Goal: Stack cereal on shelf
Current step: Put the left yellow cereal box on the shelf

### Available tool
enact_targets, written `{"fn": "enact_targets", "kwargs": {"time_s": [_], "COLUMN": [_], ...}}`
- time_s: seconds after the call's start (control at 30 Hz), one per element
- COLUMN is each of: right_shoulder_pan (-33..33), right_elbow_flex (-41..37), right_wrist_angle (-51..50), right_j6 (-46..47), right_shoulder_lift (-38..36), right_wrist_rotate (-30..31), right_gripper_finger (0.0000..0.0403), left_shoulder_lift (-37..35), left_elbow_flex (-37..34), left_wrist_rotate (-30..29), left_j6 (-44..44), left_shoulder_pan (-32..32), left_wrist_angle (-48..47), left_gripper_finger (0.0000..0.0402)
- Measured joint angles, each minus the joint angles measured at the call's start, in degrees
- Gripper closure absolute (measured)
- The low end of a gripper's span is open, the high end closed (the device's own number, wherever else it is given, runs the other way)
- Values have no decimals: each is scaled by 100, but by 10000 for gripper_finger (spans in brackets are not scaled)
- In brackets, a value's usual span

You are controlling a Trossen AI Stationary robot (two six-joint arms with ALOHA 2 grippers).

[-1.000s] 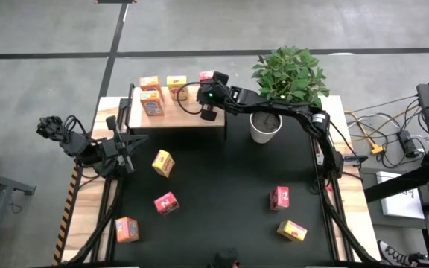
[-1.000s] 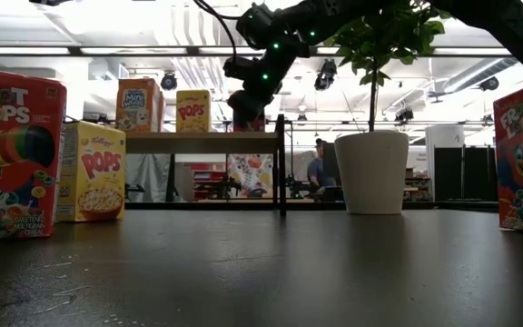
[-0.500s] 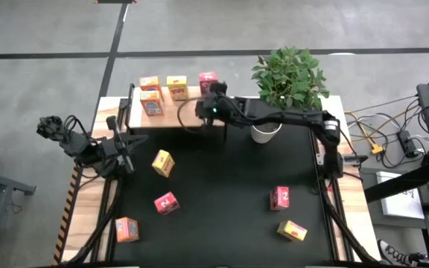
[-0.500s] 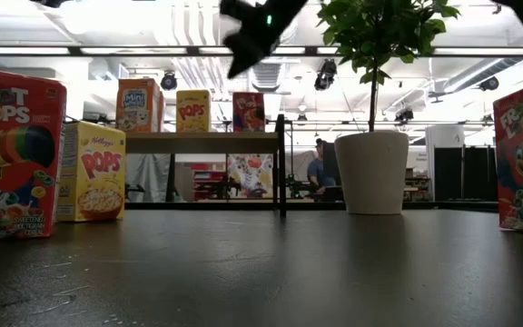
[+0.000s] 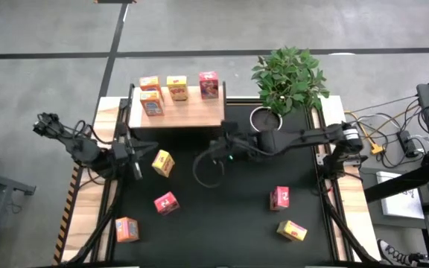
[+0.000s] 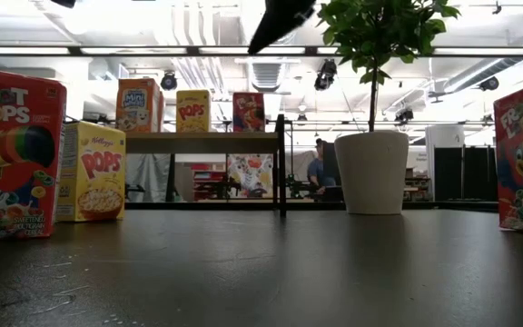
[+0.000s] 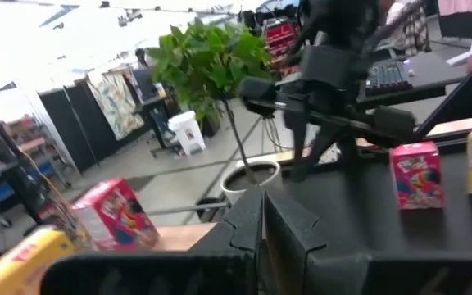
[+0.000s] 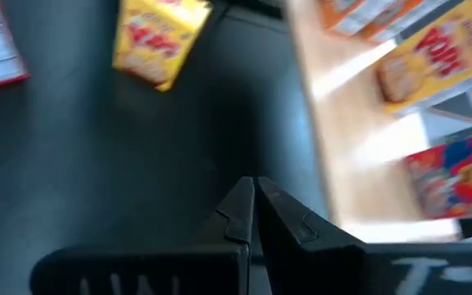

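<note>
- Cereal: four boxes sit on the shelf (image 5: 192, 113). An orange one (image 5: 150, 82), a yellow one (image 5: 176, 83) and a red one (image 5: 208, 83) stand in a row along the back edge, and a second orange box (image 5: 153, 105) stands upright in front of the first.
- The upright row along the back leaves the front of the board free, probably to make room for more boxes.
- Five boxes lie scattered on the dark surface (image 5: 222, 216): a yellow one (image 5: 162, 162) near the left arm, a red one (image 5: 166, 202) and an orange one (image 5: 127, 229) towards the front left, and a red one (image 5: 280, 197) and a yellow one (image 5: 292, 231) at the front right.
- The right hand (image 5: 223, 144) hangs over the middle of the surface in front of the shelf, fingers together and holding nothing; it looks free to go for another box.
- The left hand (image 5: 135, 151) waits at the left edge of the surface, just beside the nearby yellow box, fingers pressed together and empty.
- A potted plant (image 5: 287, 74) stands right of the shelf, an obstacle the right arm must reach past.
</note>
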Motion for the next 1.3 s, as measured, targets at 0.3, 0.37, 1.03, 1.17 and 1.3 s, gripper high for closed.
{"fn": "enact_targets", "kwargs": {"time_s": [0.3, 0.37, 1.03, 1.17, 1.3], "right_shoulder_pan": [527, 593, 647, 645, 645], "right_elbow_flex": [-1952, -2349, -4040, -4116, -4209], "right_wrist_angle": [1480, 1889, 4593, 4576, 4570], "right_j6": [228, 110, -1636, -1718, -1721], "right_shoulder_lift": [-976, -1177, -2334, -2344, -2345], "right_wrist_rotate": [7, 4, -42, -42, -44], "right_gripper_finger": [394, 394, 394, 394, 394], "left_shoulder_lift": [1035, 1303, 3809, 3821, 3788], "left_elbow_flex": [638, 972, 3674, 3597, 3325], "left_wrist_rotate": [-2, 1, 2595, 2598, 2597], "left_j6": [-1298, -1882, -8941, -9047, -9121], "left_shoulder_pan": [0, -2, 577, 683, 886], "left_wrist_angle": [-410, -943, -8127, -8003, -7769], "left_gripper_finger": [402, 402, 380, 340, 281]}}
